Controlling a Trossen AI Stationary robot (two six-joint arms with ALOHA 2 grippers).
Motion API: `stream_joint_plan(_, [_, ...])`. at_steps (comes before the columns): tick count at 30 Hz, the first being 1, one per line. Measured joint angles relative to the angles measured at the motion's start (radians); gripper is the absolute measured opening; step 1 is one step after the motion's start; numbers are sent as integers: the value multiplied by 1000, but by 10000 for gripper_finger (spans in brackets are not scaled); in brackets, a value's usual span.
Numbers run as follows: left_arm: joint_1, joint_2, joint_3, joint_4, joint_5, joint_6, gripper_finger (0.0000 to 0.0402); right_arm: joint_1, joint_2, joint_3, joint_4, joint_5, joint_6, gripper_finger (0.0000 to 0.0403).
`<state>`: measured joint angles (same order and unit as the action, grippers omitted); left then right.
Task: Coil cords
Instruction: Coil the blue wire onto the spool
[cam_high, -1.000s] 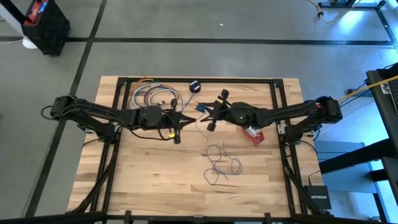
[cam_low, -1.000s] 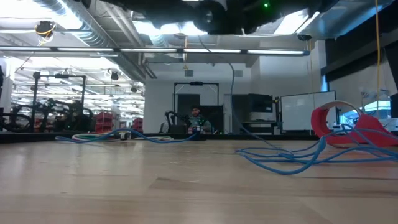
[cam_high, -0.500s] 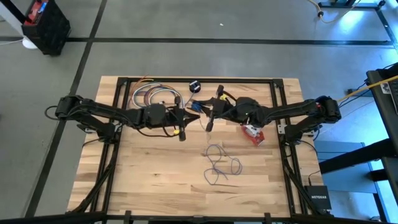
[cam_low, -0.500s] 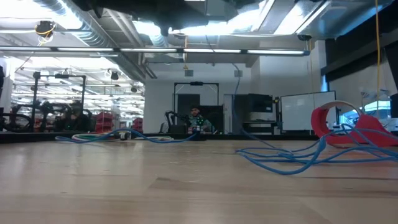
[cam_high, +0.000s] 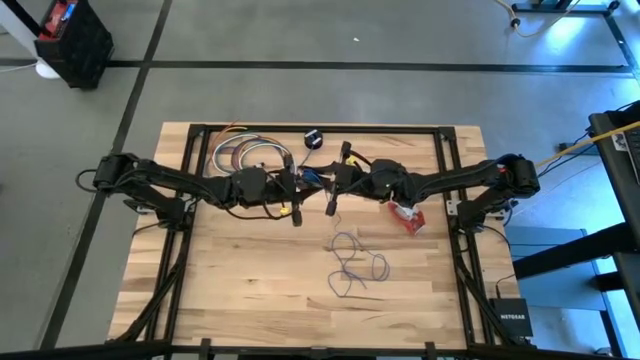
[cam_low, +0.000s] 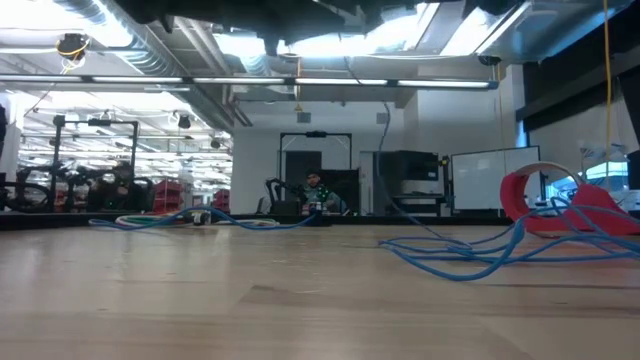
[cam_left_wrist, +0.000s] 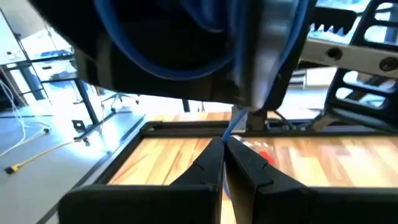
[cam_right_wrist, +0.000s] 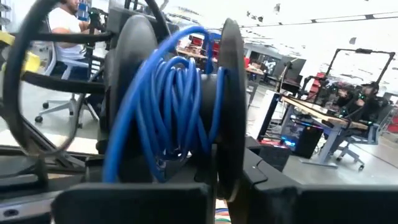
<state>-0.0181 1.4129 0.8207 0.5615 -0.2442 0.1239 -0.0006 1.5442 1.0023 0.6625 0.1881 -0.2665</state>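
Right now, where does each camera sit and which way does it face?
High: above, looking down on table, both arms, loose cord.
Low: table height, facing the room; same cord lies ahead.
Left wrist: behind shut left end effector, pinching the cord.
Right wrist: behind right end effector, facing wound spool.
High and low share the cord.

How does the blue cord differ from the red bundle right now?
The blue cord sprawls in loose loops at mid-table and rises to the shut left gripper and right gripper; the red bundle lies compact and untouched beside the right arm. The cord is thin, the bundle chunkier. Both touch the table.
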Motion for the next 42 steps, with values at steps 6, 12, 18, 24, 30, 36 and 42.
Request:
stream_joint_plan(6, [31, 11, 0, -58, 2, -9, 5, 1, -17, 8, 14, -40, 23, 19])
stream_joint_plan(12, [54, 11, 0, -136, -6, 1, 5, 1, -85, 44, -101, -42, 25, 19])
stream_joint_plan(18, [74, 8, 2, -160, -12, 4, 5, 0, -183, 51, -295, -39, 23, 19])
stream_joint_plan(24, [80, 8, 3, -176, -11, 7, 5, 1, -275, 51, -442, -38, 23, 19])
stream_joint_plan(30, [83, 4, 1, -203, -16, 7, 5, 1, -335, 52, -630, -22, 0, 19])
stream_joint_plan(36, [83, -37, -2, -284, -81, 7, 5, 2, -332, 54, -831, 44, -18, 19])
stream_joint_plan(42, [85, -95, -2, -333, -111, 7, 5, 1, -311, 53, -944, 97, -27, 19])
